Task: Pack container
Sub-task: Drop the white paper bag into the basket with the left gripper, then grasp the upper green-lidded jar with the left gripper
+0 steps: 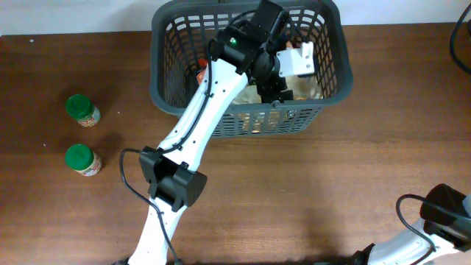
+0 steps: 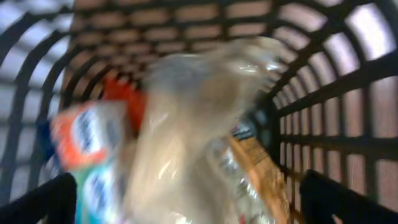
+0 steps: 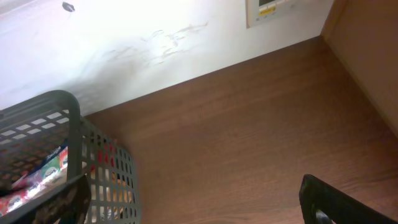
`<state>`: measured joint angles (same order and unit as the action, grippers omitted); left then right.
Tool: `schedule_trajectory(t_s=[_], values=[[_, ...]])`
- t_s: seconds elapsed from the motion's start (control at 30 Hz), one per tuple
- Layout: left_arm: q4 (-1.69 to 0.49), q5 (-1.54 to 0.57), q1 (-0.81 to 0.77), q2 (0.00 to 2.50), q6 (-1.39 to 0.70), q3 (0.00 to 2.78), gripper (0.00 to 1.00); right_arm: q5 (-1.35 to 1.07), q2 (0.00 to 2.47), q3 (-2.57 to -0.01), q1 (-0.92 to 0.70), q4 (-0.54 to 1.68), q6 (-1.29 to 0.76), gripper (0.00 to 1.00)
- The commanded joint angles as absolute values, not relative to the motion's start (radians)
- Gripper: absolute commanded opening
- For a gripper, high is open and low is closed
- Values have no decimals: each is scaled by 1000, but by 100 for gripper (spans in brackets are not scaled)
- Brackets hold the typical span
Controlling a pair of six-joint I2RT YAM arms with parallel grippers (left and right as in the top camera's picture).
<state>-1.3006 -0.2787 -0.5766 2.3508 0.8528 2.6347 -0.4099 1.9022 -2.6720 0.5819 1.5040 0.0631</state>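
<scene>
So the container (image 1: 159,51) is a big dark grey plastic basket, rectangular with rounded corners. It has slotted lattice walls and a thick smooth rim, and it sits on the brown wood-grain table (image 1: 309,184) at the far edge.

Inside the basket there's a clear, crinkly plastic bag (image 2: 199,124) bunched up in the middle. To the left of it in the left wrist view is a glossy orange, white and teal packet (image 2: 87,149). That view is really blurry, so I can't read any labels.

The white left arm (image 1: 199,110) reaches over the basket's near wall, and the left gripper (image 1: 274,87) is down inside the basket. Its 2 dark fingers (image 2: 37,199) sit at opposite bottom corners of its own camera view. They look spread wide with the bag in the gap between them, not pinched, as far as I can tell through the blur.

The right gripper (image 3: 199,208) is outside the basket, off its right side above bare table. Its jaws are apart with nothing in them.

Left of the basket, well apart from it, 2 small round jars with green lids (image 1: 82,110) (image 1: 81,159) stand on the table, 1 nearer the basket's end than the other. Behind the basket there's a plain white wall (image 3: 124,43).
</scene>
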Motion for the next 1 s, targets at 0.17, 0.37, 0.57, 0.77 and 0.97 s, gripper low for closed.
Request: schedule_trajectory(t_s=[0.17,0.37,0.57,0.77,0.97], values=[[-1325,-55,-422,2185,491,2881,99,-422,1911,-2669,583,1505,62,99],[-1431,-55,-190,2089,210,2909,98,-422,1911,-2669,583,1505,62,99],[-1688,-20,107,2129,-35,2854,89,-422,1911,-2669,583,1505,62,99],[-1673,-48,296,2145,-41,2590,95,-422,1911,-2669,583,1505,62,99],[-1542,-48,387,2180,-10,2342,99,-422,1911,-2669,583,1505,62,99]])
